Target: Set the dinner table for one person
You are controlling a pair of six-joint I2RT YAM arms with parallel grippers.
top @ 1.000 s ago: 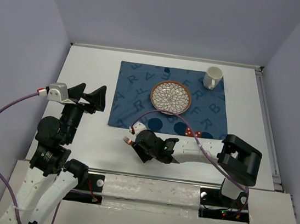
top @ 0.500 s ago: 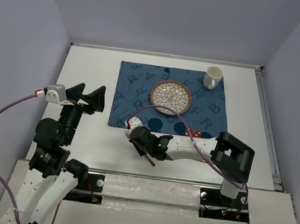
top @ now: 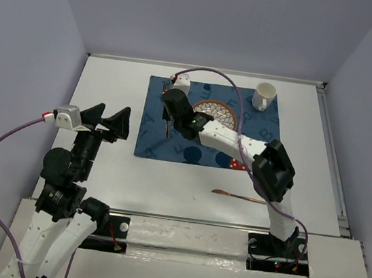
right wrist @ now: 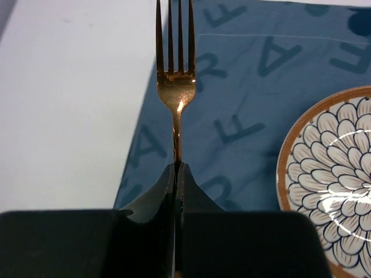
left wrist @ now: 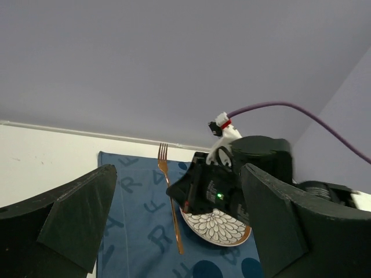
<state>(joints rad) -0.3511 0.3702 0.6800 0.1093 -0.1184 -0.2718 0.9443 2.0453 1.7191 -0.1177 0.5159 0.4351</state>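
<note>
My right gripper (top: 169,113) is shut on the neck of a copper fork (top: 168,126) and holds it over the left part of the dark blue placemat (top: 154,118), just left of the flower-patterned plate (top: 218,110). In the right wrist view the fork (right wrist: 175,87) points away from the shut gripper (right wrist: 177,168), with the plate (right wrist: 327,174) at the right. The left wrist view shows the fork (left wrist: 170,202) slanting above the mat beside the plate (left wrist: 220,227). My left gripper (top: 109,121) is open and empty above the white dinner table (top: 103,87), left of the mat.
A white mug (top: 265,96) stands on the mat's far right corner. A second copper utensil (top: 237,196) lies on the table near the front right. The right arm stretches across the mat and hides part of the plate. Grey walls enclose the table.
My right arm has swung from the near table edge out over the mat's left side, carrying the fork. The copper utensil at the front right now shows. The left arm has barely moved.
</note>
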